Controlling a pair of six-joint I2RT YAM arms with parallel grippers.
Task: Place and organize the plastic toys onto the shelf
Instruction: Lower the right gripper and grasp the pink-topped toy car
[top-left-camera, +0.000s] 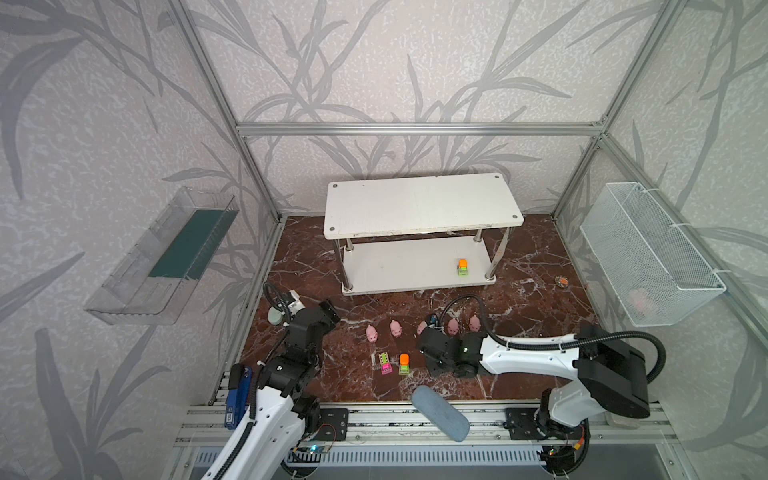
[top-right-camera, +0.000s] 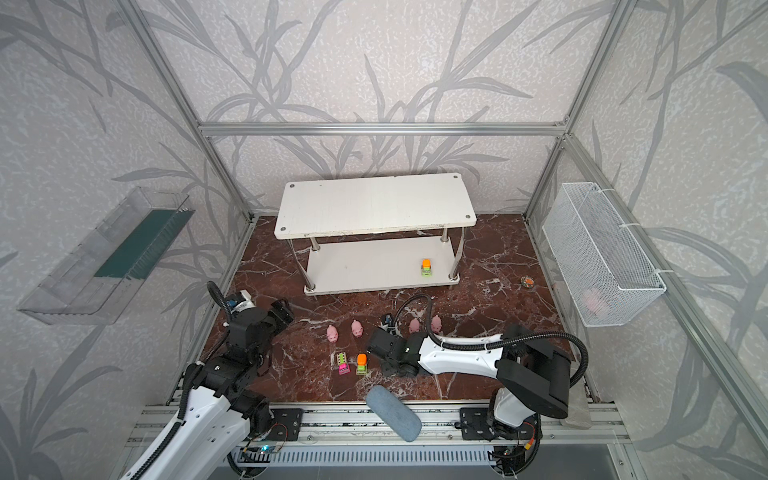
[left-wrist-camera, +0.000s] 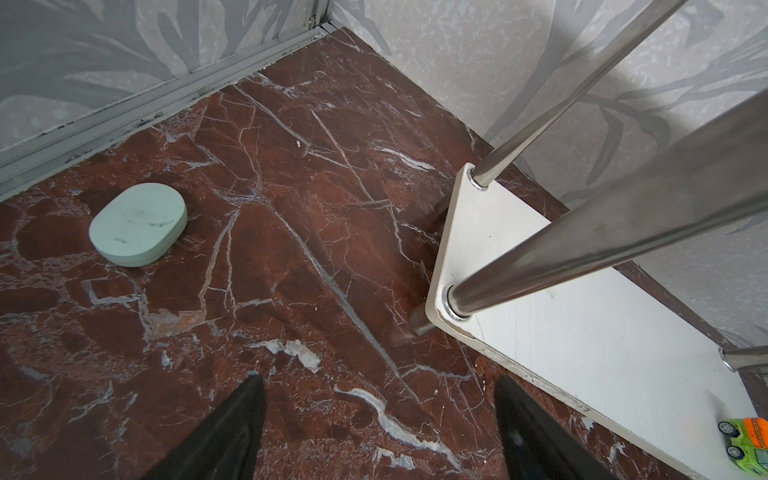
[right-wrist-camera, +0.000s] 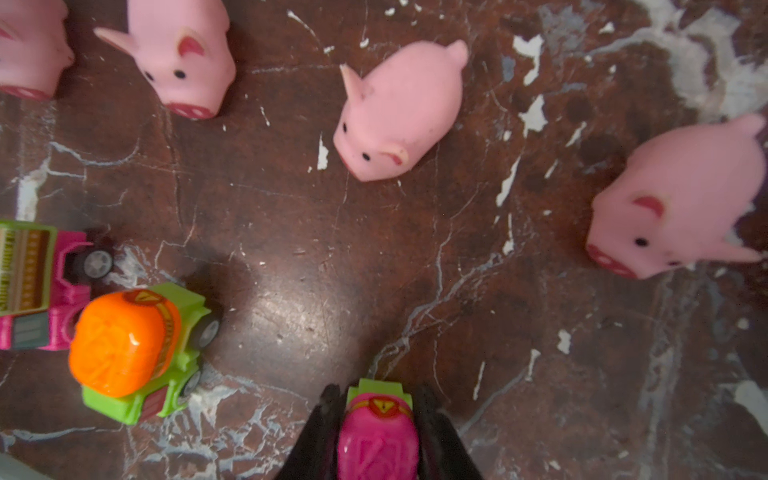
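The shelf (top-left-camera: 419, 205) (top-right-camera: 374, 205) stands at the back, and one green truck with an orange drum (top-left-camera: 463, 267) (top-right-camera: 427, 267) sits on its lower board. On the marble floor stand several pink pigs (top-left-camera: 396, 328) (right-wrist-camera: 395, 112), an orange-drum truck (top-left-camera: 404, 363) (right-wrist-camera: 133, 353) and a pink flatbed truck (top-left-camera: 385, 363) (right-wrist-camera: 37, 286). My right gripper (right-wrist-camera: 377, 392) (top-left-camera: 434, 368) is low over the floor beside them, shut on a green truck with a pink drum (right-wrist-camera: 376, 436). That truck is hidden in both top views. My left gripper (left-wrist-camera: 379, 386) (top-left-camera: 330, 316) hovers open and empty near the shelf's left front post.
A pale-green oval object (left-wrist-camera: 139, 224) lies by the left wall. A blue-grey oval pad (top-left-camera: 440, 412) overhangs the front rail. A clear wall tray (top-left-camera: 162, 253) hangs left, a white wire basket (top-left-camera: 648, 253) right. A small round object (top-left-camera: 563, 281) lies right of the shelf.
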